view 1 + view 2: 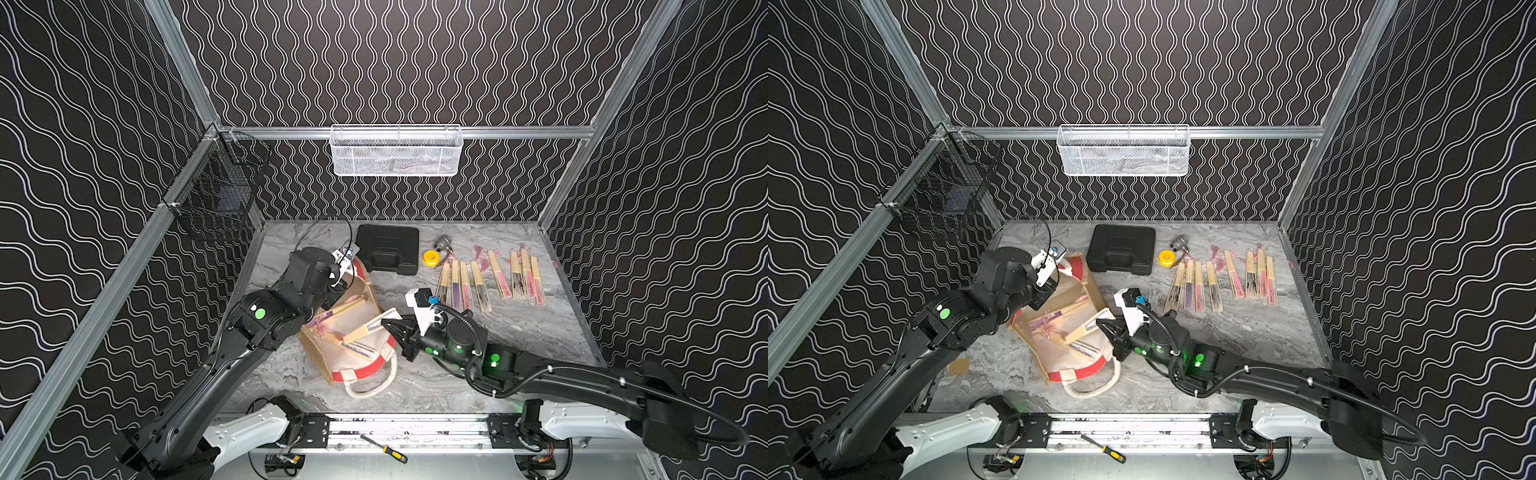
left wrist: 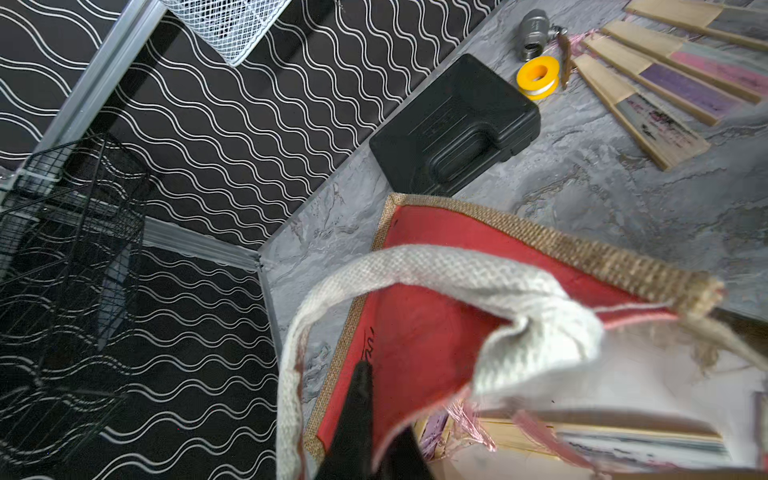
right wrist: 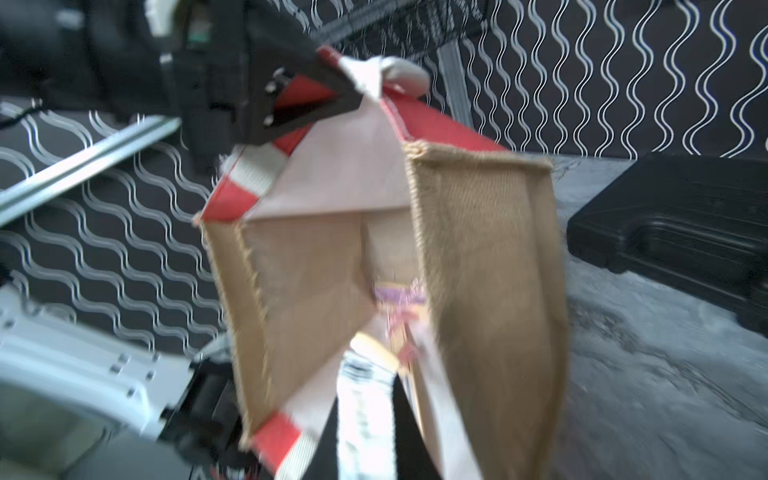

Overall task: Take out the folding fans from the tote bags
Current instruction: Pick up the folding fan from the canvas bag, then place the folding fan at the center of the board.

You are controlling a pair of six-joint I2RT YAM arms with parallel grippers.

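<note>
Right gripper [image 1: 388, 325] is clamped down, jaws all but together, and going by the right wrist view it has the end of a pale fan [image 1: 368, 330] pinched between them, right at the mouth of the tote bag [image 1: 318, 353]. Across the opening the left gripper [image 3: 355, 93] is shut as well, biting the bag's far rim beside the white handle [image 2: 415, 266] and holding that side up so the mouth gapes toward the right arm. Now the geometry that matters: the gripped fan lies with its long axis running from deep in the white lining out through the mouth, close to in line with the right arm's reach. Its near end is at the jaws and the rest trails away toward the left arm. The right arm is plainly the nearer one, and the left has its job as bag-holder. I read this as the start of an extraction. A straight draw back along the fan's own length, toward the right side, should clear the rim without levering against the jute wall. A second fan [image 1: 340, 309] lies inside, angled toward the far rim with its pink tassel bunched near the tan wall, and a third fan [image 1: 358, 350] sits lower in the lining. Out on the marble table [image 1: 519, 332], well apart from the bag, a row of fans [image 1: 457, 286] lies side by side past the black case [image 1: 388, 249], so the job looks well along but not finished.
</note>
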